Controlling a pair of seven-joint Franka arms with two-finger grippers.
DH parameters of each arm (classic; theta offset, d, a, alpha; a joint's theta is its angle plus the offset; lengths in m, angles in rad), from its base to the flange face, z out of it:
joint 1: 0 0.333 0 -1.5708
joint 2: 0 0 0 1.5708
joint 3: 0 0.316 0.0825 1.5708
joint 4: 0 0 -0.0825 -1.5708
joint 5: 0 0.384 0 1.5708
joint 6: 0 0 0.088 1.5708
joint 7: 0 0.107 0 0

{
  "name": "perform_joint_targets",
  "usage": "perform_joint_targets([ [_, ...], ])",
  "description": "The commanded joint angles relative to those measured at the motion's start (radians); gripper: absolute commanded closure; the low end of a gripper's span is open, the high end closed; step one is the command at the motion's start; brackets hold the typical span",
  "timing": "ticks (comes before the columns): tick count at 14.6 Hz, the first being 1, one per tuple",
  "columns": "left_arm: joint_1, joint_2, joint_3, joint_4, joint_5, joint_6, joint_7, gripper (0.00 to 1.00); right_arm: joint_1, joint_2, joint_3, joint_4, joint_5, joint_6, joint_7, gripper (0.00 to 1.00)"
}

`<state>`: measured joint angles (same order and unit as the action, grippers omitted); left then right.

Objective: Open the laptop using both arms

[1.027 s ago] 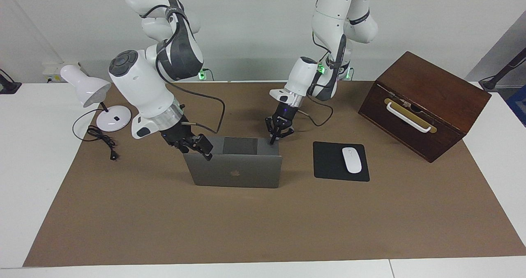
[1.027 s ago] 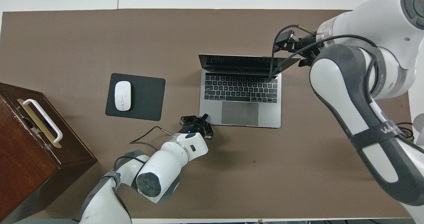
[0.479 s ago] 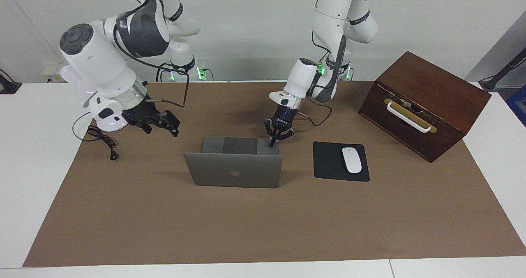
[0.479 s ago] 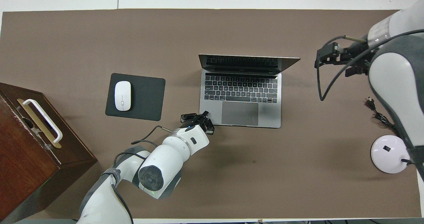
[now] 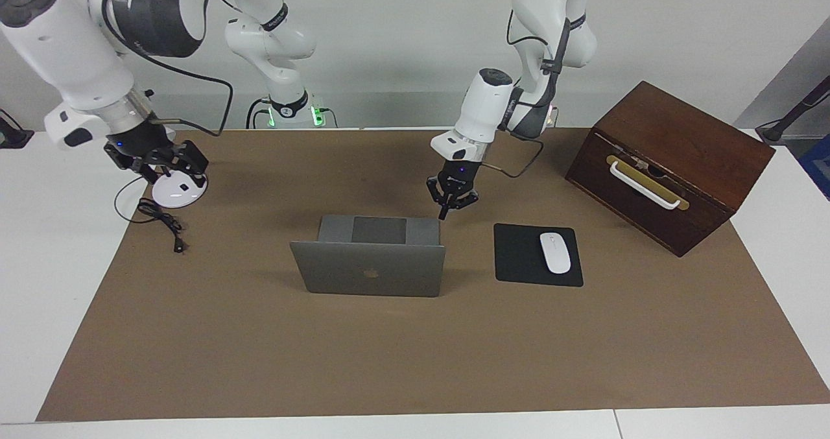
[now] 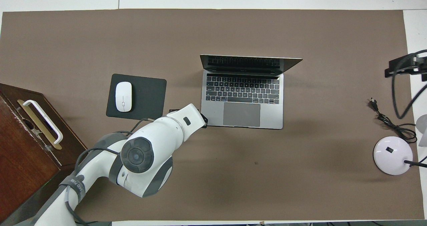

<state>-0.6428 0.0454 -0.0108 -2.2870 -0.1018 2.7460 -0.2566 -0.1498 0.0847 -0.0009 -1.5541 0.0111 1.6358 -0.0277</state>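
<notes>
The silver-grey laptop (image 5: 369,270) stands open on the brown mat, its lid upright with the apple logo showing in the facing view; the overhead view shows its keyboard and trackpad (image 6: 242,99). My left gripper (image 5: 446,213) hangs just above the laptop base's corner beside the mouse pad, apart from it; in the overhead view its wrist hides it. My right gripper (image 5: 170,165) is open and empty, raised near the lamp base at the right arm's end of the table; it also shows at the edge of the overhead view (image 6: 403,67).
A black mouse pad (image 5: 519,257) with a white mouse (image 5: 555,252) lies beside the laptop toward the left arm's end. A brown wooden box (image 5: 668,166) with a white handle stands past it. A white lamp base (image 5: 175,189) and its cable (image 5: 162,222) lie to one side of the right gripper.
My right gripper has let go of the lid's corner and swung away and up toward the lamp. My left gripper has lifted off the laptop base. The lid stays open.
</notes>
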Motion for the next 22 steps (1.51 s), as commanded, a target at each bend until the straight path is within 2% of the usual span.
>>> perform_joint_targets([
  [1, 0.034, -0.05, 0.002, 0.066, -0.004, -0.216, -0.009, 1.0, -0.071, -0.034, 0.015, -0.02, -0.02, -0.01, -0.102, 0.0],
  [4, 0.075, -0.062, 0.005, 0.17, -0.004, -0.46, -0.007, 1.0, -0.09, -0.065, 0.015, -0.041, -0.019, -0.011, -0.116, 0.0],
  [6, 0.116, -0.084, 0.006, 0.221, -0.004, -0.59, -0.006, 1.0, -0.088, -0.121, 0.015, -0.125, -0.016, 0.001, -0.081, 0.0],
  [11, 0.244, -0.214, 0.006, 0.267, -0.004, -0.8, 0.019, 1.0, -0.071, -0.131, 0.022, -0.159, -0.011, 0.025, -0.027, 0.0],
  [14, 0.311, -0.214, 0.006, 0.362, -0.004, -0.925, 0.05, 1.0, -0.028, -0.131, 0.027, -0.162, -0.003, 0.058, -0.021, 0.0],
  [15, 0.334, -0.214, 0.008, 0.388, -0.002, -0.952, 0.051, 0.58, -0.019, -0.129, 0.027, -0.162, -0.003, 0.058, -0.006, 0.0],
  [16, 0.357, -0.214, 0.006, 0.408, 0.002, -0.977, 0.051, 0.11, -0.019, -0.129, 0.027, -0.162, -0.003, 0.058, -0.001, 0.0],
  [17, 0.383, -0.214, 0.006, 0.422, 0.007, -0.996, 0.053, 0.0, -0.019, -0.129, 0.027, -0.162, -0.003, 0.058, -0.007, 0.0],
  [19, 0.422, -0.214, 0.008, 0.449, 0.01, -1.022, 0.088, 0.0, -0.019, -0.129, 0.027, -0.162, -0.003, 0.058, -0.011, 0.0],
  [22, 0.486, -0.208, 0.006, 0.507, 0.085, -1.042, 0.141, 0.0, -0.013, -0.129, 0.027, -0.162, -0.002, 0.058, -0.005, 0.0],
])
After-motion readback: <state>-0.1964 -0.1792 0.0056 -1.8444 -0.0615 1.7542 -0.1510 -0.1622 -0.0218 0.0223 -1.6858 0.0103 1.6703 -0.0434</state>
